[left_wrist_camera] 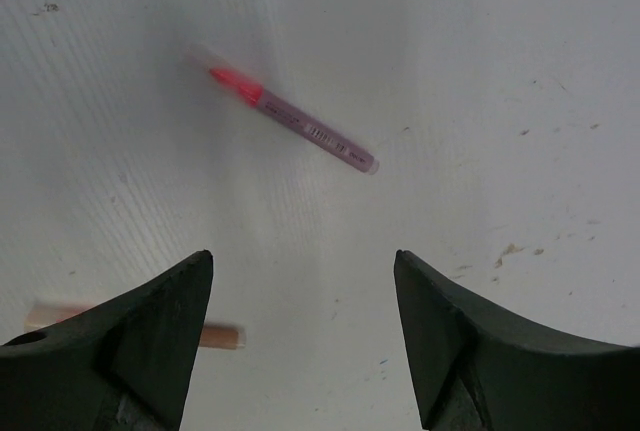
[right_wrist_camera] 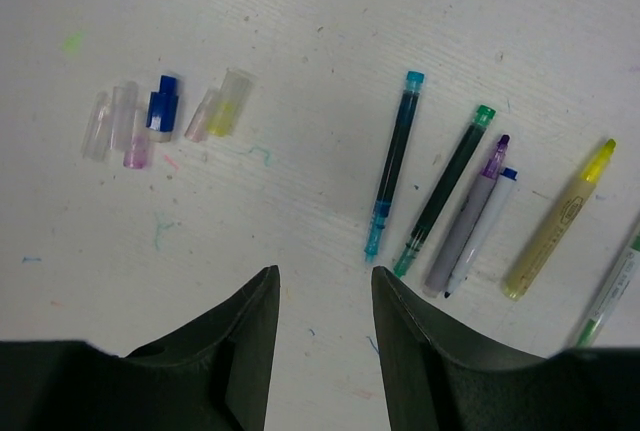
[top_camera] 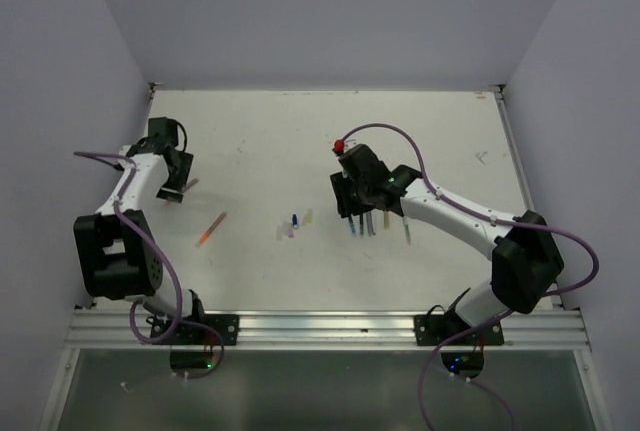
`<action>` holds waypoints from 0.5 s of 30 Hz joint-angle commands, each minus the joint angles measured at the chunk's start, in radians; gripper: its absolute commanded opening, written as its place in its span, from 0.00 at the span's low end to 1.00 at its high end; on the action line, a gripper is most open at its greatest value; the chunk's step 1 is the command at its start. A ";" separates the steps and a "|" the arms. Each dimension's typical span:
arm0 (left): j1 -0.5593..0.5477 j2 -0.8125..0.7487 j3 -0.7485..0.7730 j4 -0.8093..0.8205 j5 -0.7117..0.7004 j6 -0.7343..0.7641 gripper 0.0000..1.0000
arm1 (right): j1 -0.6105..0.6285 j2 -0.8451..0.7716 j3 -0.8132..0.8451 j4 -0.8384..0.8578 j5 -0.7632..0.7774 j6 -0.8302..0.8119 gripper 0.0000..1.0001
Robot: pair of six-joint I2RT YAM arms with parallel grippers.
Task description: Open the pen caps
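Left gripper: open, empty, bench showing between the jaws.
Capped pen: on the bench ahead of it, apart, long axis slanting across the jaw line; clear cap at the far-left end (pink tip under it).
Right gripper: parted, holding nothing; loose pen caps ahead-left, bare pens ahead-right.
Nearer arm: we judge the left.

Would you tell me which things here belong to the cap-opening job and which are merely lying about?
Job: pink pen, clear cap seemingly on; peach pen; row of pens; loose pen caps.
Not the job: ink marks on the table; aluminium rail; purple cables.
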 commanded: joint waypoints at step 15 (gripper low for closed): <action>0.117 0.195 0.051 0.032 0.031 -0.164 0.70 | 0.002 -0.016 -0.024 0.028 -0.011 -0.038 0.46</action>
